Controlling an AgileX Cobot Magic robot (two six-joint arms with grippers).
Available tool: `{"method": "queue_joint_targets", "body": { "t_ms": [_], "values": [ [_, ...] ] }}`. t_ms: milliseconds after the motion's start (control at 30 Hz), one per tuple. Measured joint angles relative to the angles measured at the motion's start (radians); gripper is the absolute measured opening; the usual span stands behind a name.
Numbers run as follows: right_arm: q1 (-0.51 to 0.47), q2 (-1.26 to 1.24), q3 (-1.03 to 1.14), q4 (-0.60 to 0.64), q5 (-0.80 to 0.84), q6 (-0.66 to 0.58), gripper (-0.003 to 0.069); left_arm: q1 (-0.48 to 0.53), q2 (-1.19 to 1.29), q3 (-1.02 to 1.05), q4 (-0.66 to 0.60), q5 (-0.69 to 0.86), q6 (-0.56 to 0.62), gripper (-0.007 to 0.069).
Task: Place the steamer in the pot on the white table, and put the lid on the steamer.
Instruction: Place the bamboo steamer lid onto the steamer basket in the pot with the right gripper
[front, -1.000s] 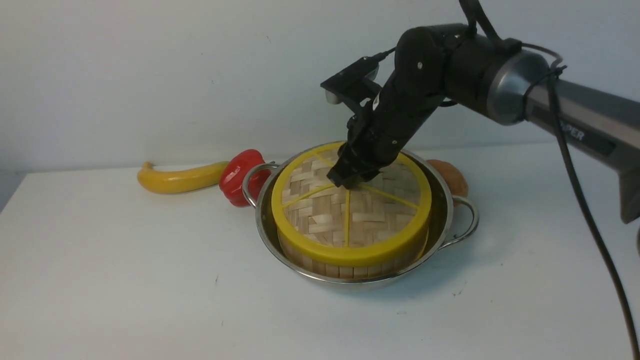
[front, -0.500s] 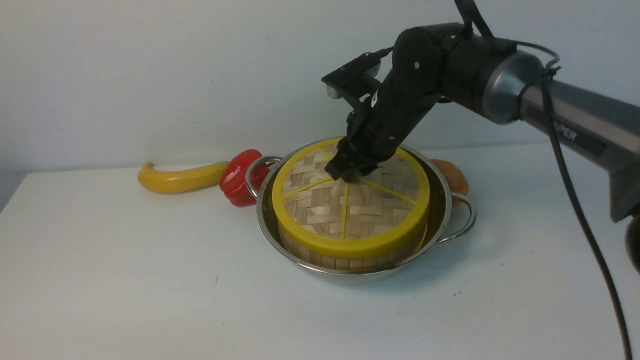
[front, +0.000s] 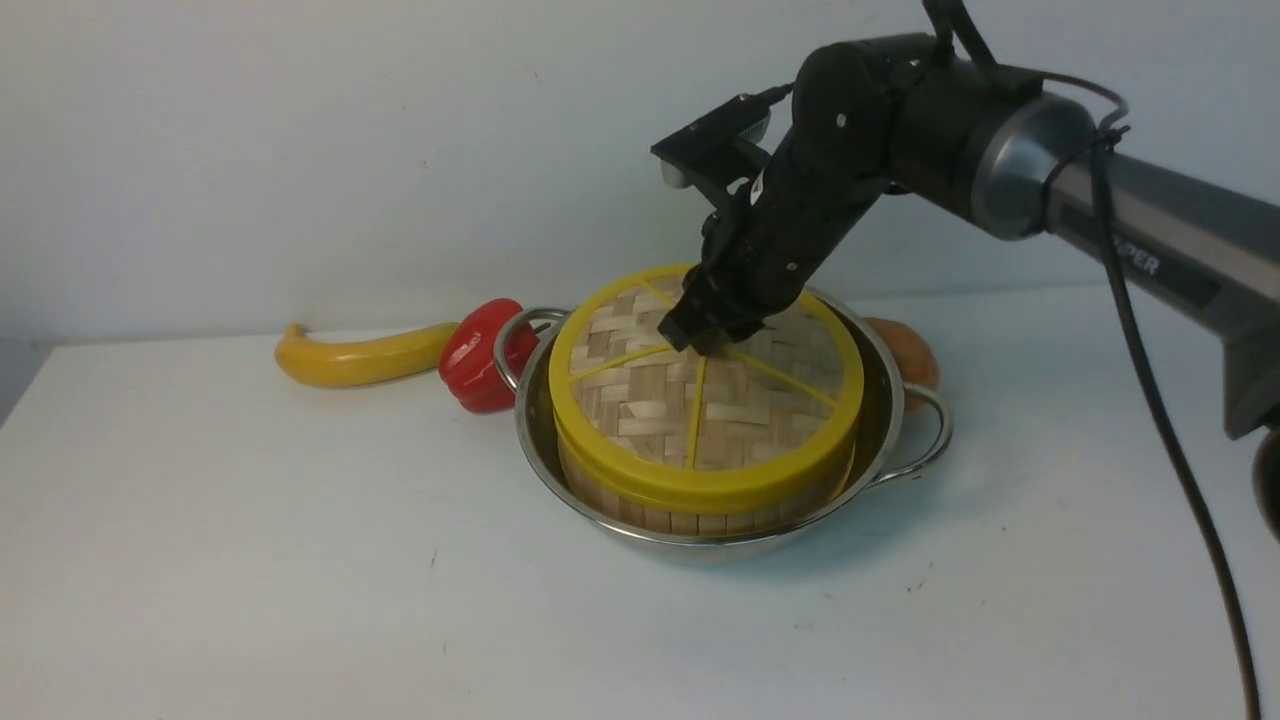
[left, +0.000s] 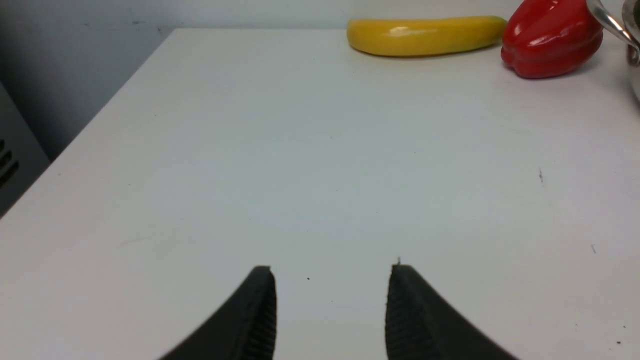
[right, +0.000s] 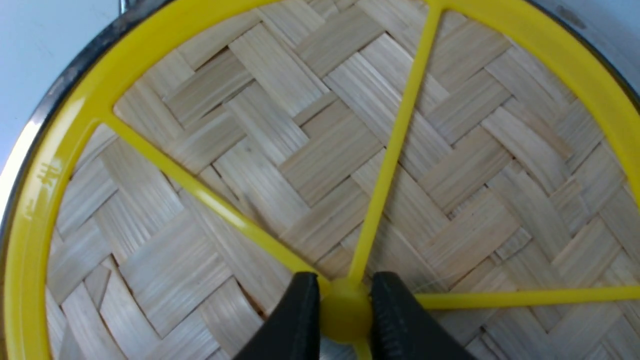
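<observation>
A white table (front: 250, 560) holds a wide steel pot (front: 890, 400). Inside the pot sits the bamboo steamer (front: 690, 515), with the woven lid (front: 640, 400) on top of it. The right gripper (front: 700, 340) reaches down to the lid's centre, its fingers clamped on the small yellow knob (right: 345, 312). Left of the pot lie a red pepper (front: 480, 352) and a banana (front: 360, 357). The left gripper (left: 330, 305) hovers over bare table left of the pot, its fingers apart and holding nothing.

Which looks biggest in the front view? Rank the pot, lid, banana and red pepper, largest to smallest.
1. pot, widest
2. lid, slightly narrower
3. banana
4. red pepper, smallest

The banana and pepper lie farther back, so they may look a little smaller than they are.
</observation>
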Motion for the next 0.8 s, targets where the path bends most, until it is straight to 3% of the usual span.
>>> {"method": "queue_joint_targets", "body": {
  "t_ms": [800],
  "values": [
    [-0.007,0.0,-0.001,0.006,0.007,-0.018,0.0113,0.0,0.0,0.0,0.0,0.0,0.0,0.029]
  ]
}}
